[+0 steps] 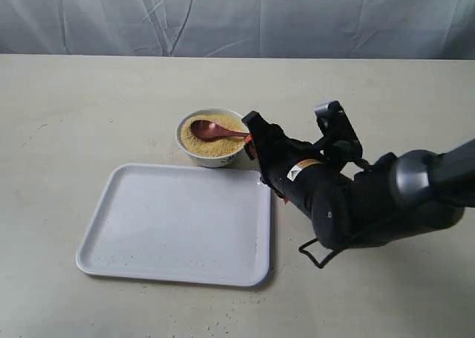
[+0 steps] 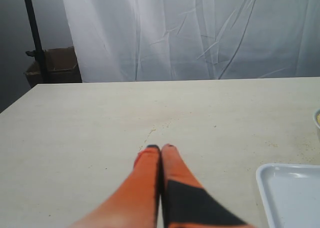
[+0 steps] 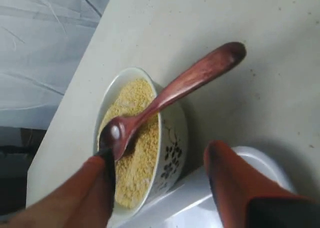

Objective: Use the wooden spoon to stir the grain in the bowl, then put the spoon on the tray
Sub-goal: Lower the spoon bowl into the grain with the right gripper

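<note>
Your right gripper (image 3: 160, 155) held its jaws about half open; your left gripper (image 2: 160, 148) was pressed fully closed.

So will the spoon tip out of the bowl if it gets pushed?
The wooden spoon leans on the rim of the bowl with much of its handle sticking out, so a nudge might lever it out. It looks stiff, so it shouldn't bend. Its head rests on loose grain, which likely won't grip it.
</note>
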Motion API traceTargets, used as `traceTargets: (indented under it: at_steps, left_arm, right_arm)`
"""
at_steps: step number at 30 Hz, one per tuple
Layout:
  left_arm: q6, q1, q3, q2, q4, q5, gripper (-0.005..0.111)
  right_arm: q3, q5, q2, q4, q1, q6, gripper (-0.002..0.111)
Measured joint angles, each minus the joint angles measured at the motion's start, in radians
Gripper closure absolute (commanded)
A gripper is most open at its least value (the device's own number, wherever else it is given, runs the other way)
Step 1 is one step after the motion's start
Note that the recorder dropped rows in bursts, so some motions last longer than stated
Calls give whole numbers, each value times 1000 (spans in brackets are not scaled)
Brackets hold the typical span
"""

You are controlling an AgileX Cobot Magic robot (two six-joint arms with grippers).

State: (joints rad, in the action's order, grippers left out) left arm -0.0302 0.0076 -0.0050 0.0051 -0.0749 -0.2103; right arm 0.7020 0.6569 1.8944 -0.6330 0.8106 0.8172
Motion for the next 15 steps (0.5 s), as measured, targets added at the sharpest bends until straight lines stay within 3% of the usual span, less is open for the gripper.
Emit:
traceTargets:
  at_steps: [11,15]
  left_arm:
    - [0,0,0,0,0,0,106]
    - [0,0,0,0,0,0,106]
  right_arm:
    - [144,18,142,-36,-72,35,54]
    - [169,19,143,-39,-91,37,59]
